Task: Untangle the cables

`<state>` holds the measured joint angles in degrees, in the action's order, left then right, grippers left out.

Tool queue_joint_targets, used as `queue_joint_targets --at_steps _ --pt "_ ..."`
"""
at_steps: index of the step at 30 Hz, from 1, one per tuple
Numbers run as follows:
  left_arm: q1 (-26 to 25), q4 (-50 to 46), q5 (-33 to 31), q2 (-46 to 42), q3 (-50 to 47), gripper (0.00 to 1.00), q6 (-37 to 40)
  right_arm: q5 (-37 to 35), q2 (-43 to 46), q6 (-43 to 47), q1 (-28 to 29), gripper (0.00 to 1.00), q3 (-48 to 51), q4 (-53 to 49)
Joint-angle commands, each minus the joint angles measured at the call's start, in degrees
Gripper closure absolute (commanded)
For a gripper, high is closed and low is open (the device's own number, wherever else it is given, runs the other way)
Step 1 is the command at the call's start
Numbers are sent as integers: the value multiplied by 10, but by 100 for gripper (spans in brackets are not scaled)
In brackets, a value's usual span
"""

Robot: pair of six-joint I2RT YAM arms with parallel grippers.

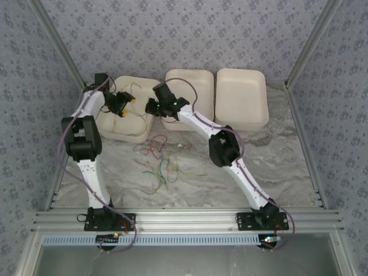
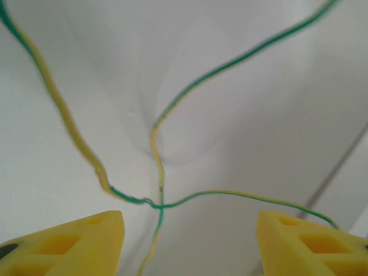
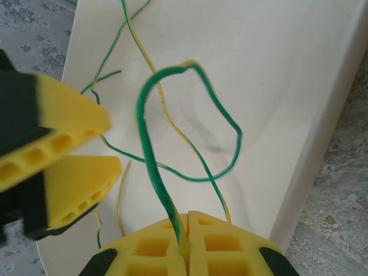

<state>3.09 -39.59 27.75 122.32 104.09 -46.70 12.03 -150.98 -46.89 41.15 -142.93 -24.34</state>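
Observation:
Thin green-and-yellow cables (image 2: 172, 106) lie in the left white tray (image 1: 131, 136) and cross just ahead of my left gripper (image 2: 190, 219). Its yellow fingers (image 2: 86, 241) stand wide apart, open, with nothing pinched. My right gripper (image 3: 187, 218) is shut on a green cable (image 3: 144, 121), which rises from the jaws and loops over the tray floor (image 3: 287, 86). From above, the left gripper (image 1: 123, 103) and the right gripper (image 1: 150, 107) hang close together over that tray. More cables (image 1: 161, 164) in red, green and yellow lie tangled on the table.
Two more white trays (image 1: 187, 123) (image 1: 241, 123) stand at the back, middle and right. The left gripper's yellow fingers (image 3: 63, 144) sit close to the left of my right gripper. The marbled table (image 1: 276, 172) has free room on the right.

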Motion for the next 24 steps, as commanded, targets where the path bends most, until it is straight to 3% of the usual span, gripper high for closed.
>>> queue_joint_targets --at_steps 1,7,11,14,16,19,24 --pt "1 23 21 -65 -5 32 -3 -6 -2 18 -1 100 -14 -34" --pt "4 -13 26 -90 -19 19 -14 -14 -2 15 -6 100 -11 -42" --pt "6 47 28 -136 -81 25 -22 -7 -1 16 -6 98 -14 -40" --pt "2 51 25 -172 -112 33 -18 -8 5 24 -4 71 -18 -46" --pt "-1 65 18 -203 -146 40 -18 -14 15 31 -2 59 -18 -48" --pt "-14 80 1 -245 -191 45 -8 -22 35 39 1 52 -17 -52" --pt "-29 97 -8 -278 -248 48 -6 -40 70 46 2 47 -19 -66"
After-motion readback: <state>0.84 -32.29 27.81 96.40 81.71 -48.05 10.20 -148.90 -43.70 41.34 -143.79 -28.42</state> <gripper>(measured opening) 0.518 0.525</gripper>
